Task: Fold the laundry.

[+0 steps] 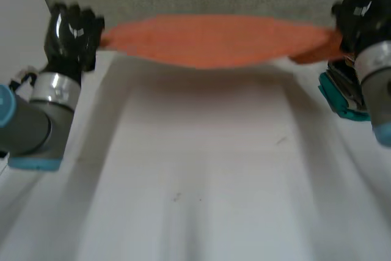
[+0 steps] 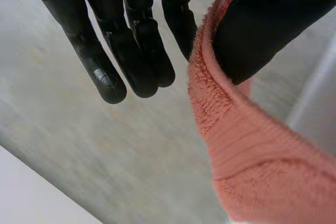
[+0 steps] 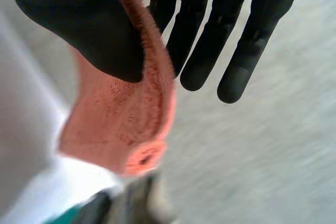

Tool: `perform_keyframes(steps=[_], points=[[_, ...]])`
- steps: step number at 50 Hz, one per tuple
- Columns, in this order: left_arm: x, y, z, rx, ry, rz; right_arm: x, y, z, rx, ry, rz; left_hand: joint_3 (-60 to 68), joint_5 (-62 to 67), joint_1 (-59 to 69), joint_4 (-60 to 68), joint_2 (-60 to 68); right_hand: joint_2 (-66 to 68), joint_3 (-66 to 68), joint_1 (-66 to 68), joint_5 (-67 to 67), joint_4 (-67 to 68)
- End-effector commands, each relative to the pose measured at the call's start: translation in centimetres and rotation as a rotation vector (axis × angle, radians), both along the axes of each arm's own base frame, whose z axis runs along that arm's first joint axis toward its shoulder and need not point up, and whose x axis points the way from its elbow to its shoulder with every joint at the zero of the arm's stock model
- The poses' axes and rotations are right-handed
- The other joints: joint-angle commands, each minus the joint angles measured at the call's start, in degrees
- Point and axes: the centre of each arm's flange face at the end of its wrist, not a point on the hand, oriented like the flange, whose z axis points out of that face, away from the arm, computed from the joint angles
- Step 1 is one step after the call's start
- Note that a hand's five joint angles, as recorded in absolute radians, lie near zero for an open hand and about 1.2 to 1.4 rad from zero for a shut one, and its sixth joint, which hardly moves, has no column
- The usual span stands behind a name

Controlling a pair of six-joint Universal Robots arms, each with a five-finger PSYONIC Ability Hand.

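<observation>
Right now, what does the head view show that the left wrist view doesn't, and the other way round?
Only the head view: the whole towel stretched between the left hand and right hand at the table's far edge, plus a teal object by the right arm. Only the left wrist view: the grip itself, with the towel's edge caught between the thumb and straight fingers, and grey floor below. Both: the left hand holding one end of the towel.
</observation>
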Motion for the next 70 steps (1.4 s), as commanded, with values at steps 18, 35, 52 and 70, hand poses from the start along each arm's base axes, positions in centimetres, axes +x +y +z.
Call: perform_keyframes(steps=[18,35,52,70], points=[[5.8,-1.9,-13.0,0.464,-0.091,0.102,-2.8,1.8,-11.9,0.426,0.021,-0.008,-20.33,-18.27,-18.33,-20.63,-20.53,12.21,11.53,15.81,11.49,11.20],[6.6,3.0,-9.2,0.643,-0.114,0.059,-3.1,4.8,-10.9,0.584,0.109,0.003,11.45,13.50,13.44,11.15,11.25,12.21,11.53,15.81,11.49,11.20],[8.5,14.5,-5.3,0.994,-0.507,0.021,-7.6,13.3,-8.5,0.929,0.543,0.009,11.45,13.50,13.44,11.15,11.25,12.21,11.53,15.81,11.49,11.20],[2.3,0.5,-7.1,0.611,-0.251,-0.015,-5.4,1.0,-11.8,0.507,0.364,-0.079,11.45,13.50,13.44,11.15,11.25,12.21,11.53,15.81,11.49,11.20]])
